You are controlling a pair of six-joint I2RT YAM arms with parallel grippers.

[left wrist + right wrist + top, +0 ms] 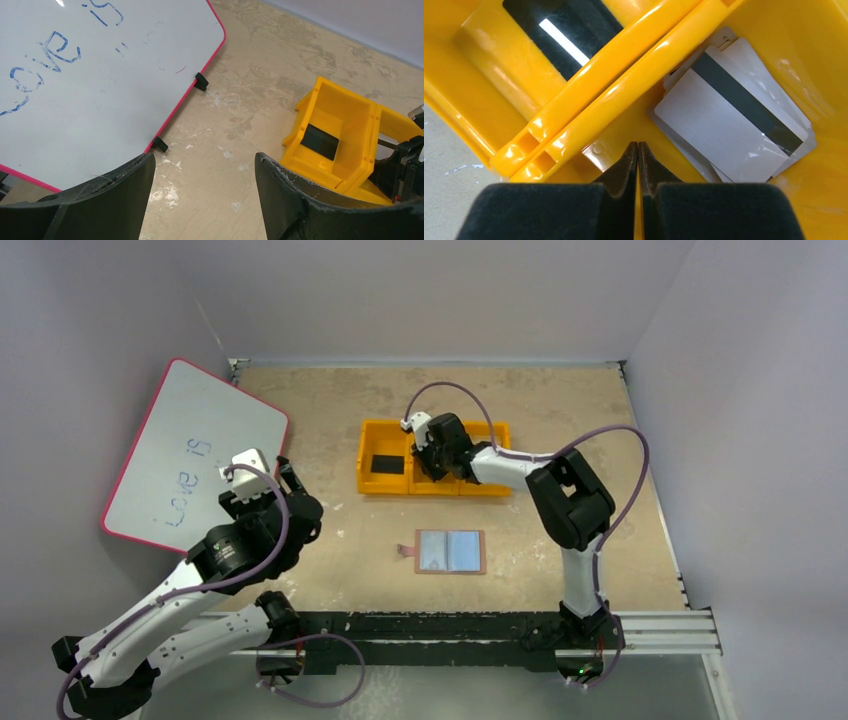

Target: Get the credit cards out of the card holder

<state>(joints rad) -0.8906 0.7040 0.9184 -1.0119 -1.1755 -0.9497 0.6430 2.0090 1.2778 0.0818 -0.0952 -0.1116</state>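
Observation:
The card holder [450, 551] lies open flat on the table, tan-brown with two pale blue-grey inner panels and its snap tab at the left. Several white cards [729, 130], the top one with a black stripe, lie stacked in the middle compartment of the orange tray [380, 424]. A black card [559, 25] lies in the left compartment. My right gripper [638, 145] is shut and empty, low over the middle compartment [430, 455] beside the stack. My left gripper [202, 160] is open and empty above the bare table, left of the tray [285, 475].
A red-edged whiteboard [190, 455] with blue writing leans at the far left, close to my left gripper; it also shows in the left wrist view [90, 75]. The orange tray [345, 115] stands at the back centre. Grey walls enclose the table.

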